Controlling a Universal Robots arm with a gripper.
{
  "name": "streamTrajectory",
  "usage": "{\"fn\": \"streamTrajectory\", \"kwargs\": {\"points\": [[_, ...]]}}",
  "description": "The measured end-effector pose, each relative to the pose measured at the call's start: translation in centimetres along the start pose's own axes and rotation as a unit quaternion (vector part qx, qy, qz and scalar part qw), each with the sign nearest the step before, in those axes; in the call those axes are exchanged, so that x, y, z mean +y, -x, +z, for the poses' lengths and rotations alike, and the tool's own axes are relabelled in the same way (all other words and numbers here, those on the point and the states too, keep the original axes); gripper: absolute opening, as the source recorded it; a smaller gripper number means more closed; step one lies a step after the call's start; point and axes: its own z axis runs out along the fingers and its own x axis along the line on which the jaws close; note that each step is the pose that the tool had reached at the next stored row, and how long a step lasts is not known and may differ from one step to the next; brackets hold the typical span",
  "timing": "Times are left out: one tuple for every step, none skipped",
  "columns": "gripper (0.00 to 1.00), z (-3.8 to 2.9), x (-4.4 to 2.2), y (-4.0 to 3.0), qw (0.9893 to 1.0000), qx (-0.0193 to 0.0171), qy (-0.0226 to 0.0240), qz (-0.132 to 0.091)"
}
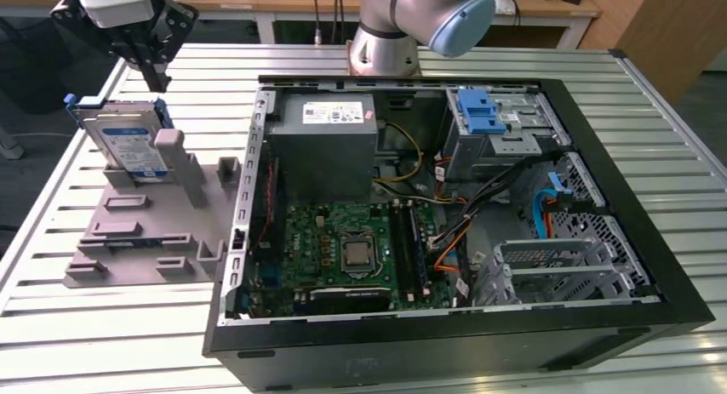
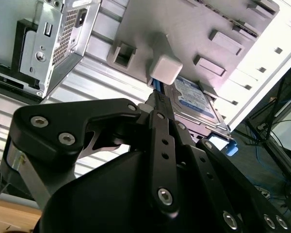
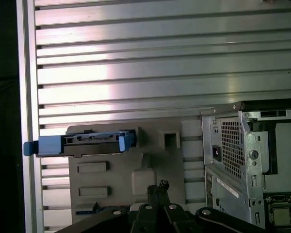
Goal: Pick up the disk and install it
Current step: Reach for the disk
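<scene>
With jaws closed on nothing, the gripper (image 1: pixel 155 77) hovers just above the disk (image 1: pixel 125 143), which stands on edge in the grey holder (image 1: pixel 142 241) beside the open computer case (image 1: pixel 455 347).

We note gripper (image 1: pixel 151 77): matt black, smooth, bright metal screw heads. Just below it, disk (image 1: pixel 123 143): silvery metal, glossy paper label, blue plastic rails. Under disk, holder (image 1: pixel 148 232): matt grey plastic, smooth. Table (image 1: pixel 102 326) beneath gripper: ribbed bare aluminium, soft sheen. Beside gripper, computer case (image 1: pixel 455 360): black matt shell, perforated bright steel inside.
</scene>
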Motion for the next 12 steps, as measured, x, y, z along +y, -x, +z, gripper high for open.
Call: {"fn": "streamTrajectory", "kwargs": {"points": [[0.11, 0.00, -0.01, -0.16, 1.0000, -0.0001, 0.0000, 0.000], [0.11, 0.01, -0.02, -0.32, 1.0000, -0.0003, 0.0001, 0.000], [0.11, 0.02, -0.02, -0.47, 1.0000, -0.0003, 0.0000, 0.000], [0.11, 0.02, -0.02, -0.64, 1.0000, -0.0003, 0.0000, 0.000], [0.11, 0.03, -0.02, -0.81, 1.0000, -0.0004, 0.0000, 0.000], [0.11, 0.04, -0.01, -0.98, 1.0000, -0.0004, 0.0001, 0.000], [0.11, 0.04, 0.01, -1.14, 1.0000, -0.0004, 0.0001, 0.000], [0.11, 0.05, 0.04, -1.30, 1.0000, -0.0004, 0.0000, 0.000], [0.11, 0.06, 0.10, -1.45, 1.0000, -0.0004, 0.0000, 0.000], [0.11, 0.07, 0.18, -1.61, 1.0000, -0.0004, 0.0000, 0.000], [0.11, 0.09, 0.29, -1.76, 1.0000, -0.0004, 0.0000, 0.000], [0.11, 0.11, 0.39, -1.92, 1.0000, -0.0004, 0.0001, 0.000]]}}
